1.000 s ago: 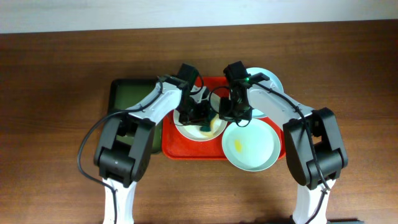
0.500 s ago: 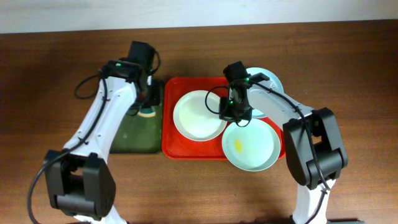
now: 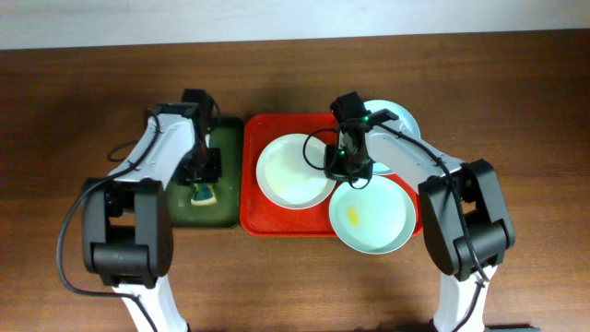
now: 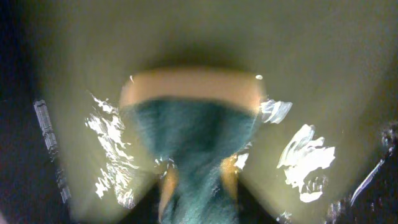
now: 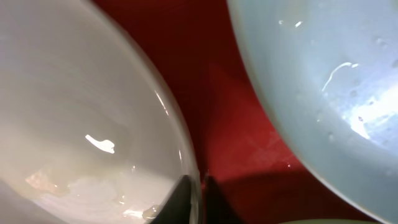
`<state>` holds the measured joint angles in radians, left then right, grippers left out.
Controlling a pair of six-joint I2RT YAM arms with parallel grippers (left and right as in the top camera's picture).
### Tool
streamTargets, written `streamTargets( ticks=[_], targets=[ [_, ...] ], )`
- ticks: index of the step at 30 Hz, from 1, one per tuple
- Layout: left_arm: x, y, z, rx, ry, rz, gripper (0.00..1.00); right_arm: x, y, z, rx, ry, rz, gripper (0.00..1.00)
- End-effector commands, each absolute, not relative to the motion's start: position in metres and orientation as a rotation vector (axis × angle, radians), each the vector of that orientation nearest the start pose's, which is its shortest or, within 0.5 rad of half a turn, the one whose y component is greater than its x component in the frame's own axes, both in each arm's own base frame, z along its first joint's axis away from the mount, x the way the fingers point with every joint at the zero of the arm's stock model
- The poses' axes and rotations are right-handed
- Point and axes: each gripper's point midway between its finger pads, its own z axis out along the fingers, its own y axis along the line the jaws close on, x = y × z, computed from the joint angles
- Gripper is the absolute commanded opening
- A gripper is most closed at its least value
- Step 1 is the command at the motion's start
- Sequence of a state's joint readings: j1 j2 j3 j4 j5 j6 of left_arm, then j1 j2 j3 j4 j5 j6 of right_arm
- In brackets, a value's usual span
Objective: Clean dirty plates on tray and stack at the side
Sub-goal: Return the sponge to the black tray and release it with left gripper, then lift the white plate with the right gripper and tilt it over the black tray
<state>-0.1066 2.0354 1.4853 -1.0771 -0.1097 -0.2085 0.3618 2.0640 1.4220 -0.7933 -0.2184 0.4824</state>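
Left pincer (image 3: 204, 177) now down over sponge (image 3: 204, 194)

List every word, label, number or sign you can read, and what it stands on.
None: no text shows on the white plate, the blue plates, the red tray, the green tray or the sponge.

bench (image 3: 83, 101): carries both trays | tray (image 3: 251, 217): mid-bench | left plate (image 3: 295, 175): in tray, left half | near plate (image 3: 371, 217): on tray's near right corner, overhanging rim | far plate (image 3: 398, 118): at tray's far right corner, reaching past rim | smaller tray (image 3: 221, 210): just beside tray's left side | sponge (image 3: 204, 194): in smaller tray
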Motion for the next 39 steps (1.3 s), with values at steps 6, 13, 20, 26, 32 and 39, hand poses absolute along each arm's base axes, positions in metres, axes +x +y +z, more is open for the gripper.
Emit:
streamTargets(
  ticks=[6, 13, 20, 26, 32, 39],
  targets=[
    [0.416, 0.027, 0.201, -0.480, 2.702, -0.066, 0.93, 0.364, 0.183, 0.002, 0.138, 3.098, 0.393, 0.30],
    [0.406, 0.066, 0.229, -0.604, 2.599, -0.048, 0.99, 0.368, 0.181, -0.001, 0.138, 3.078, 0.367, 0.16],
    [0.406, 0.066, 0.229, -0.604, 2.599, -0.048, 0.99, 0.377, 0.181, 0.042, 0.162, 3.104, 0.582, 0.04],
    [0.406, 0.066, 0.229, -0.604, 2.599, -0.048, 0.99, 0.387, 0.171, 0.097, 0.184, 3.114, 0.633, 0.04],
    [0.406, 0.065, 0.229, -0.601, 2.600, -0.049, 0.99, 0.397, 0.193, 0.110, 0.252, 3.054, 0.571, 0.04],
    [0.406, 0.065, 0.229, -0.601, 2.600, -0.049, 0.99, 0.418, 0.279, 0.122, 0.123, 2.785, 0.456, 0.04]
  ],
)
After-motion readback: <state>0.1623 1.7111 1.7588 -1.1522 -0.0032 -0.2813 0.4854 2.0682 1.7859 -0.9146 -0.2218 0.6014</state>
